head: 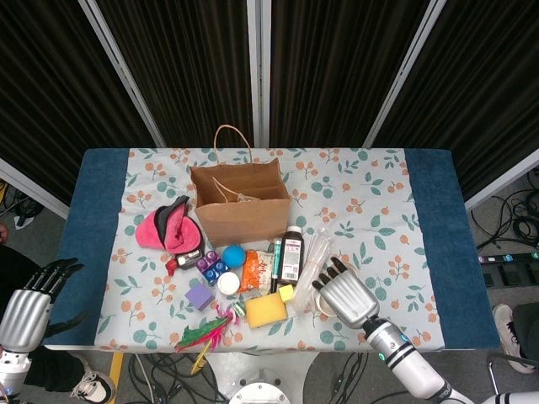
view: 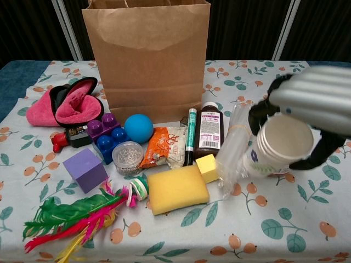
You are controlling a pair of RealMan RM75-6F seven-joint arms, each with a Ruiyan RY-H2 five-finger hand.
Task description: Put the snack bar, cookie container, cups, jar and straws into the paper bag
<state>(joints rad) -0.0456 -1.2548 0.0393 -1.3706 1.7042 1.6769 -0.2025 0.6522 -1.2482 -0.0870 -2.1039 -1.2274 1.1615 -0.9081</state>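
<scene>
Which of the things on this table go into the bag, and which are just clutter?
For the job:
brown paper bag
stack of white paper cups, held by the right hand
bundle of clear straws
orange snack packet

Lying about:
yellow sponge
blue ball
purple cube
brown medicine bottle

The stacked white paper cups were gripped by the right hand, tipped so that the open mouth faced the chest camera, with a dark print seen on the side. The bundle of clear straws in plastic wrap was pressed against the cups on the hand's left, slanted and partly lifted at the near end. The orange snack bar wrapper was laid flat further left of the hand, beside the round clear jar with its contents showing through the lid. The brown paper bag was stood upright and open behind these, well left of the hand.
</scene>
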